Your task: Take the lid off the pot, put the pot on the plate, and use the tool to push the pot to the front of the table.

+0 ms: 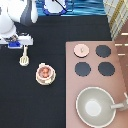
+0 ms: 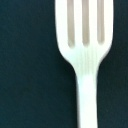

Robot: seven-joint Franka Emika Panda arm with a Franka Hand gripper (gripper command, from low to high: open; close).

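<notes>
Gripper point(image 1: 21, 44) hung low at the exterior view's left, over the black table point(image 1: 30, 100), directly above the tool point(image 1: 23, 60); grip state impossible to tell, nothing seen held. Just toward the exterior view's bottom lay that cream spatula, long axis running top-to-bottom, with its slotted head point(image 2: 84, 25) filling the wrist view; which end pointed toward the robot, hard to say. Further right sat the pot point(image 1: 45, 73) already on the plate point(image 1: 38, 79), lid point(image 1: 81, 50) off, parked left of the stove point(image 1: 120, 75).
</notes>
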